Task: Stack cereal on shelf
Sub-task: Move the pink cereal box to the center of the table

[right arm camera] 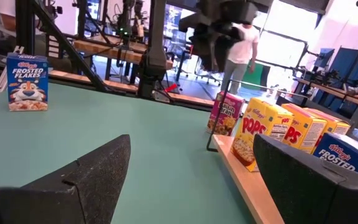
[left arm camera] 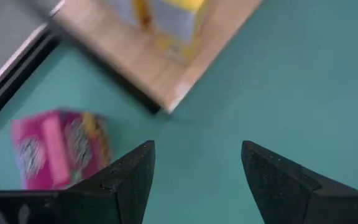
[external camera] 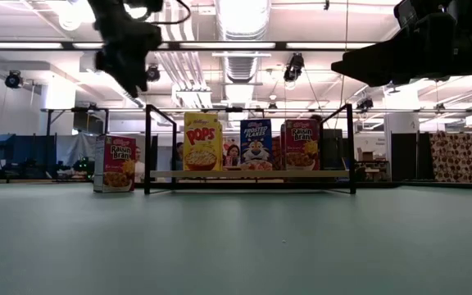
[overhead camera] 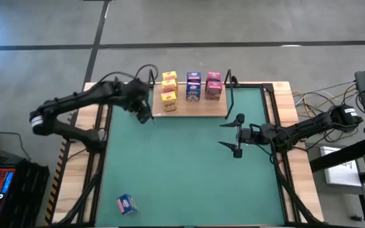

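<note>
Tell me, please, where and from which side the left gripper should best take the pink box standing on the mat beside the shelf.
Probably from above, closing on its two narrow sides near the top. The pink box stands upright on the mat just off the shelf end, and the open left gripper hovers high and off to one side of it, so it should shift over the box before descending.

I see the shelf [overhead camera: 189,109] — a light-wood board with thin black uprights — at the mat's far edge. On it stand yellow boxes [overhead camera: 168,90], blue boxes [overhead camera: 193,87] and pink boxes [overhead camera: 213,85], upright in three rows. One pink box [external camera: 114,164] stands on the mat just beside the shelf's left end. One blue box [overhead camera: 127,204] sits alone near the mat's front-left edge — well apart.
</note>
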`<act>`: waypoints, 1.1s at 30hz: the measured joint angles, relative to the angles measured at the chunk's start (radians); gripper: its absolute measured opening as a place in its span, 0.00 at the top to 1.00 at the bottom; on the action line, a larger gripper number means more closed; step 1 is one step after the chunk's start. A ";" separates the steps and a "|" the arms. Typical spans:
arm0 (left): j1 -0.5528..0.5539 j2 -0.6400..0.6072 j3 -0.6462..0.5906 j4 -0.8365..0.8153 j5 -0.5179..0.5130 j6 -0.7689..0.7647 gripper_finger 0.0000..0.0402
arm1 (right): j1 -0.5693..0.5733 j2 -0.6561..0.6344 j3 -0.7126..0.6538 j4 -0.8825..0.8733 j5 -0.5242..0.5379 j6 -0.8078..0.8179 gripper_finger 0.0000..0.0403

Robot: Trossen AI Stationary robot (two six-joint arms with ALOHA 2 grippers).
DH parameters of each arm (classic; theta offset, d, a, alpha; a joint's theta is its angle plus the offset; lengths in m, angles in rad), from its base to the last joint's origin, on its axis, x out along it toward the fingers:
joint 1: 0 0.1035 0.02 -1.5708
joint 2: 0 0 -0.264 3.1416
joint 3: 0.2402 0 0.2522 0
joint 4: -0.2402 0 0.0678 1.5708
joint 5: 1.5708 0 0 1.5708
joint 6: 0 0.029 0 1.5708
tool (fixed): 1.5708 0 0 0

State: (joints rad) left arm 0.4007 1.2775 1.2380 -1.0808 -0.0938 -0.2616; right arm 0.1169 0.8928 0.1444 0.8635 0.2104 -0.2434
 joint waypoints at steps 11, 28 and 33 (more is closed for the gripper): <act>-0.048 -0.134 -0.186 0.016 -0.305 -0.260 0.45 | 0.000 0.000 0.000 0.000 0.000 0.000 0.19; 0.150 -0.081 -0.201 0.063 -0.276 -0.058 0.31 | 0.000 0.000 0.000 0.000 0.000 0.000 0.19; 0.227 -0.082 -0.228 0.085 -0.201 -0.009 0.30 | 0.000 0.000 0.000 0.000 0.000 0.000 0.19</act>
State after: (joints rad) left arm 0.6281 1.1957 1.0104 -0.9958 -0.2949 -0.2707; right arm 0.1170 0.8928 0.1444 0.8637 0.2104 -0.2434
